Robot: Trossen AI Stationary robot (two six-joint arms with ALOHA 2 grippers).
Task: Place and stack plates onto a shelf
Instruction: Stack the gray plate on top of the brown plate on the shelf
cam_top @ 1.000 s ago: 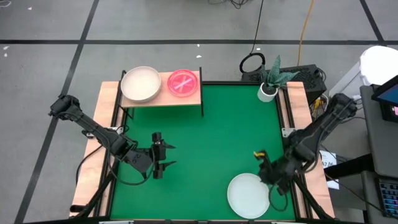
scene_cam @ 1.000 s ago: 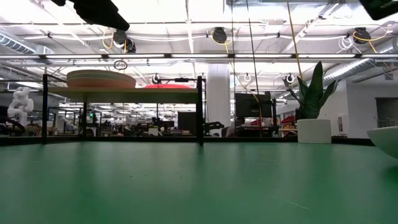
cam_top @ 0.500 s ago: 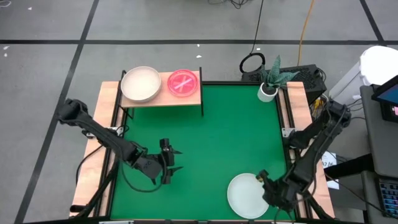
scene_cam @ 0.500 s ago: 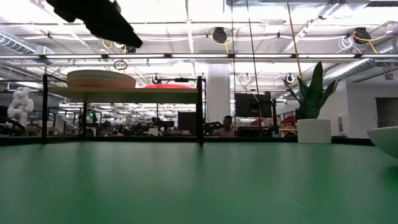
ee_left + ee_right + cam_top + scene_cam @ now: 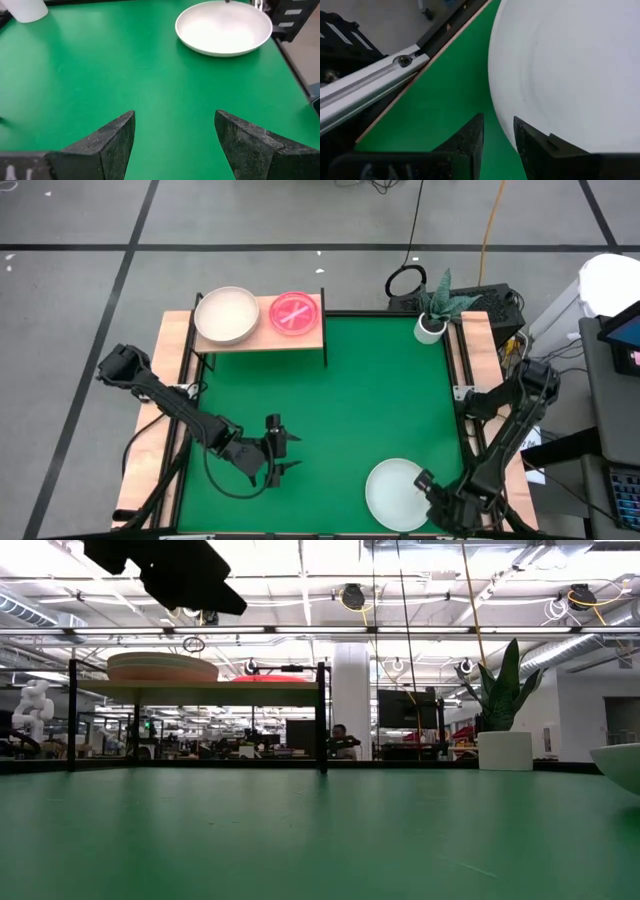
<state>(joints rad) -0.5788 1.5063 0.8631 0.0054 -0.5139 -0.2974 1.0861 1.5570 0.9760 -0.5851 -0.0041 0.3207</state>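
Since half a second ago the right pincer (image 5: 428, 488), narrowly parted and empty, has been lowered beside the white plate (image 5: 398, 492) at the desk's (image 5: 370, 390) near right, suggesting an imminent pickup, while the left pincer (image 5: 283, 453), spread open, is advanced rightward.

Grey floor (image 5: 90, 220) crossed by dark lines; a white pillar (image 5: 351, 700) under bright ceiling lights (image 5: 300, 560); desks far back.

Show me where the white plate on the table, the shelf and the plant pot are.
white plate (image 5: 397, 493): high view, centre of its bowl.
shelf (image 5: 262, 336): high view, bare wood at the board's front edge.
plant pot (image 5: 505, 751): low view, front of its white wall.
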